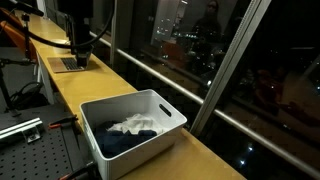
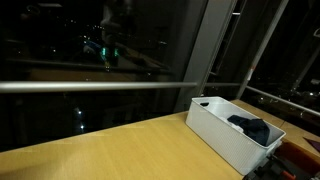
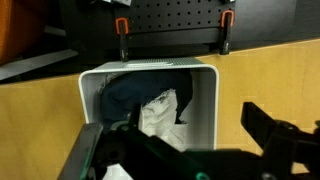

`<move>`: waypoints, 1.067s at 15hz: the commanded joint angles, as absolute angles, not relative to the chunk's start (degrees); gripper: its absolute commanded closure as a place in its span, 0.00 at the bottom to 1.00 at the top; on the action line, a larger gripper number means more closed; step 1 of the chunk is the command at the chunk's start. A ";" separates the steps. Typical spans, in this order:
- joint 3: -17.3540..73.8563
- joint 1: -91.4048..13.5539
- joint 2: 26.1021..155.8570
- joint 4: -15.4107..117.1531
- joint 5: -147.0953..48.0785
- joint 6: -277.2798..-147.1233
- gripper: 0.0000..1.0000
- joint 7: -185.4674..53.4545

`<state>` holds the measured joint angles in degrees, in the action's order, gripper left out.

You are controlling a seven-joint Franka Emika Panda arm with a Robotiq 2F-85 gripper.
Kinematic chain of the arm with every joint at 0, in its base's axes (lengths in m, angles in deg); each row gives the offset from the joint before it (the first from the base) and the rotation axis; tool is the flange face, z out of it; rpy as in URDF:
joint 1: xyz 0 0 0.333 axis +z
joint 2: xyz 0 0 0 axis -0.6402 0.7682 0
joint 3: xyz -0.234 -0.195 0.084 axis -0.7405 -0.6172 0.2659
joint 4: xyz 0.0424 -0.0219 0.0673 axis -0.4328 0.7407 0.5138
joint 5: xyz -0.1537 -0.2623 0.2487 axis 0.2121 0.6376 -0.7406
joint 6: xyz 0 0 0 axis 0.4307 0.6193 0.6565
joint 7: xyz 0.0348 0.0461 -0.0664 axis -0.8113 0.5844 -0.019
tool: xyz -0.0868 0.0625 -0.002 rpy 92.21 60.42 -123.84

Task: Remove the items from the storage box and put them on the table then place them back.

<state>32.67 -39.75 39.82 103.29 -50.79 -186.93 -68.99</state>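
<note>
The white storage box [image 3: 201,100] lies below my gripper [image 3: 176,142] in the wrist view. Inside it are a dark navy garment [image 3: 124,95] and a crumpled white cloth [image 3: 160,110]. My gripper is open. Its fingers stand wide apart, one over the box's near left corner and the other over the bare table [image 3: 262,75], and nothing is between them. Both exterior views show the box [image 1: 140,155] [image 2: 222,140] on the light-wood table [image 1: 112,85] [image 2: 100,150] with the navy garment [image 1: 118,143] [image 2: 250,128] and the white cloth [image 1: 135,125] in it. The gripper itself is at the right edge of the second exterior view.
A dark perforated bench [image 3: 170,25] with two red-handled clamps [image 3: 122,52] runs beside the box. The dark perforated bench [image 1: 30,150] lies beside the table. Dark window glass with a rail [image 2: 100,86] lines the table's far side. The dark arm [image 1: 75,35] rises at the table's far end.
</note>
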 commanded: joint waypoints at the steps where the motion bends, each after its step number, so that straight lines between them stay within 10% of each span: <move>1: 32.75 -39.83 39.84 103.19 -50.84 -186.80 0.00 -69.02; 16: 32.47 -40.10 41.45 100.90 -49.91 -186.79 0.00 -69.99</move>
<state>32.67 -39.75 39.83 103.29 -50.74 -186.93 -68.99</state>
